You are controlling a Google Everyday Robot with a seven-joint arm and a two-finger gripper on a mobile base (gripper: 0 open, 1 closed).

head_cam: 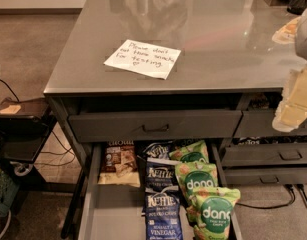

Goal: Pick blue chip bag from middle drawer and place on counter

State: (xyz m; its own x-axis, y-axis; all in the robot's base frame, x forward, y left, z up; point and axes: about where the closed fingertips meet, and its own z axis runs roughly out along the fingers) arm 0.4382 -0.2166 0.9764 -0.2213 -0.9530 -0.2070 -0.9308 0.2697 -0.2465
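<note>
Three dark blue Kettle chip bags lie in a column in the open middle drawer point(110, 211). The nearest blue chip bag point(163, 218) shows "VINEGAR", with a second point(160, 176) and a third point(157, 149) behind it. The drawer is pulled out below the glossy grey counter point(218, 39), which carries a white handwritten note point(143, 58). My gripper point(294, 104) shows as pale cream parts at the right edge, level with the counter's front right corner. It is up and to the right of the drawer and far from the bags.
Three green dang bags point(197, 181) lie right of the blue ones, and a brown-and-white snack bag point(118, 164) lies at the drawer's back left. A shut grey drawer front point(155, 125) sits above, with more drawers point(290, 155) to the right. A black stand point(18, 129) and cables are on the left.
</note>
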